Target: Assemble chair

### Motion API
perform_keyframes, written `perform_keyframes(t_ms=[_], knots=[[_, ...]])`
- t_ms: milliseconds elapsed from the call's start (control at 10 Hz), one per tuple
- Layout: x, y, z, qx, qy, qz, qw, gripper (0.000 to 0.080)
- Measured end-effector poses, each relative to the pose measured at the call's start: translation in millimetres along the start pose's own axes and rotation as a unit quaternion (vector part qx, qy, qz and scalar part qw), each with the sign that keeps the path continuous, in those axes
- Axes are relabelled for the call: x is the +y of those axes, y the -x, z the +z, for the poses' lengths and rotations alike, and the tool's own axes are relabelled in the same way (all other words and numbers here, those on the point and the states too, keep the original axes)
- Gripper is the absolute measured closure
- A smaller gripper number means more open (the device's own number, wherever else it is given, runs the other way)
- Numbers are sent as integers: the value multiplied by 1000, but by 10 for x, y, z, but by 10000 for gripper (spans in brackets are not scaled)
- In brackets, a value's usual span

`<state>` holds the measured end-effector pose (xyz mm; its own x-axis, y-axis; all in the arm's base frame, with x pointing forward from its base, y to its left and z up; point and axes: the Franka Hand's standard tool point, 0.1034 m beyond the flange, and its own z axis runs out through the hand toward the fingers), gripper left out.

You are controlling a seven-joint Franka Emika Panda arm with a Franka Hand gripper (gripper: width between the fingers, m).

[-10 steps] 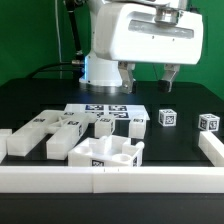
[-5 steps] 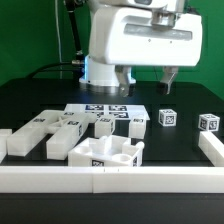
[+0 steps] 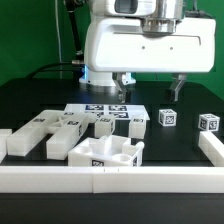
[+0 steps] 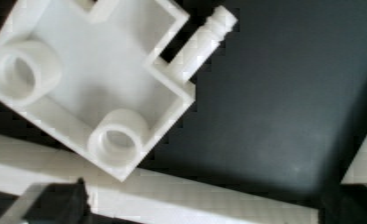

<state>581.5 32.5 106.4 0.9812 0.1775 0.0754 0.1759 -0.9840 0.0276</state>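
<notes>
The claw [image 3: 151,85] hangs wide open above the surface [image 3: 30,95] and holds nothing. The chair's big holed part [image 3: 105,153] lies by the edge with the long white rail [image 3: 150,180]. To grab it well, the claw should likely drop straight down, one finger on each side, and miss the rail. There are one holed part, four small tagged blocks [image 3: 168,118], and some flat slabs [image 3: 40,132] too bunched to count.

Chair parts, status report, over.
Gripper open, empty, above the table. Chair parts lie loose, unassembled. Two cubes sit apart on the exterior view's right. Nothing visible in the way.
</notes>
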Motion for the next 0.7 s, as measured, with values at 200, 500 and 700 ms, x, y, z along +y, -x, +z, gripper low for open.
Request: perform_keyframes(t_ms=[200, 500, 700], knots=[[100, 22, 65, -9, -34, 126, 991, 150], [173, -15, 230, -20, -51, 258, 965, 150], [170, -40, 311, -25, -54, 337, 940, 150]])
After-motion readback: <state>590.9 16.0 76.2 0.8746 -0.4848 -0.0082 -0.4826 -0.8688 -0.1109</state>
